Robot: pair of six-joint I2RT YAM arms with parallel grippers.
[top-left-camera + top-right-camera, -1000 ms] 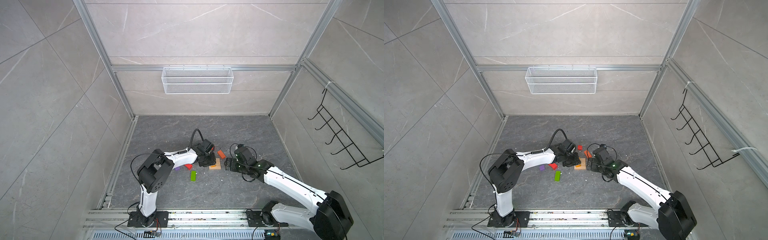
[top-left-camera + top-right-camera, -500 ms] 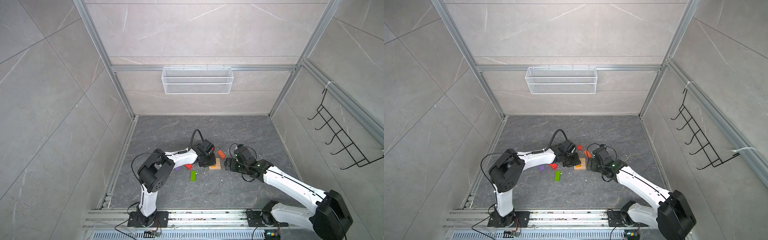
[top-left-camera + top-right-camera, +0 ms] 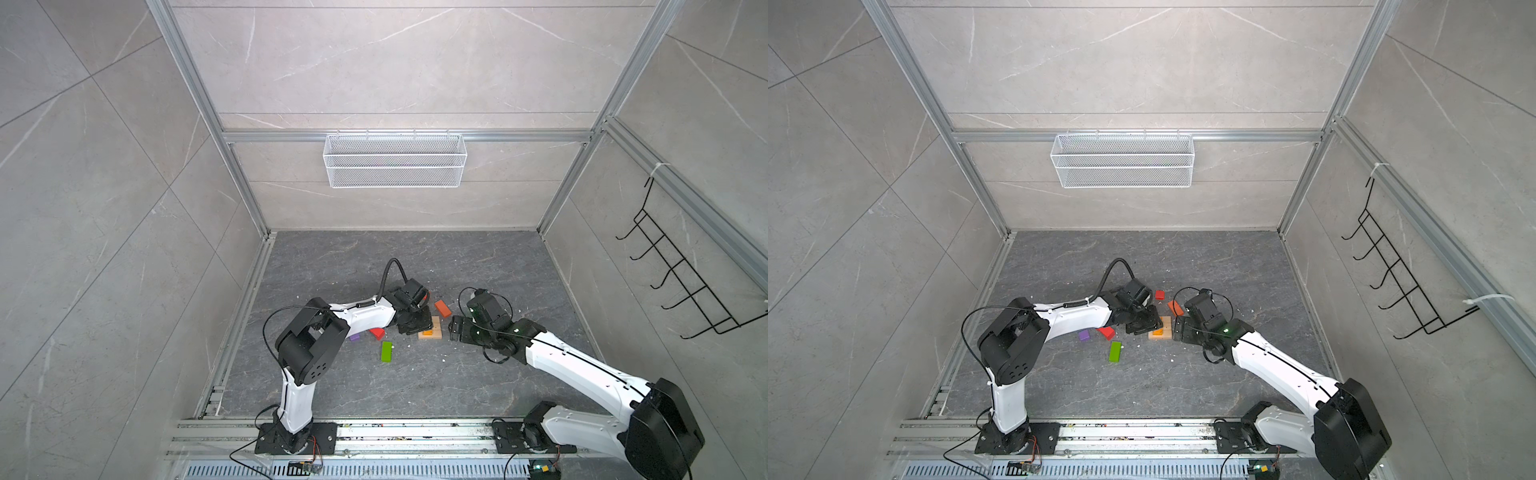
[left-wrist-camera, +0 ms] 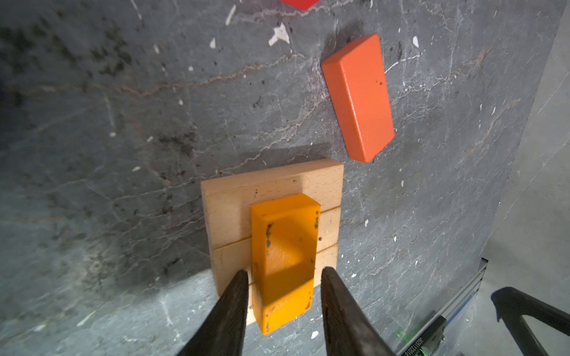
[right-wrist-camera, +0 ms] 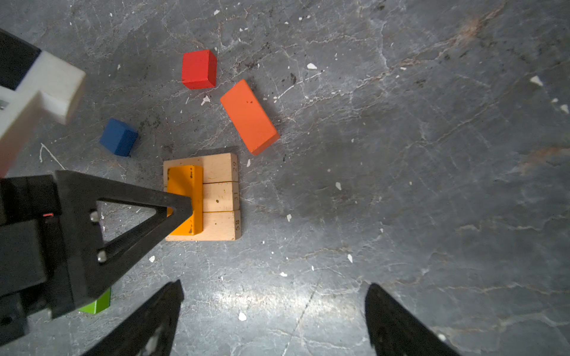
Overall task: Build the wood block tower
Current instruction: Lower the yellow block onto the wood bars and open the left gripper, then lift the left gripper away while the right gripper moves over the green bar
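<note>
The tower is a tan base (image 4: 234, 197) of three bars lying side by side, with one yellow-orange bar (image 4: 285, 246) laid across them. My left gripper (image 4: 284, 271) straddles that bar, open by a narrow gap on each side. In both top views it hovers at the base (image 3: 435, 322) (image 3: 1166, 322). My right gripper (image 5: 274, 285) is open and empty over bare floor, just right of the tower. Loose wood blocks lie around: a red-orange bar (image 5: 249, 117), a red cube (image 5: 199, 69), a blue cube (image 5: 118, 137), a green bar (image 3: 387, 351), a red block (image 3: 377, 333) and a purple cube (image 3: 354, 337).
A white wire basket (image 3: 395, 160) hangs on the back wall. A black hook rack (image 3: 681, 282) is fixed to the right wall. The arms' mounting rail (image 3: 374, 432) runs along the front. White chips speckle the grey floor (image 5: 401, 154).
Neither arm has visibly shifted. The left jaws have parted slightly from the yellow-orange bar, which rests on the tan base.
</note>
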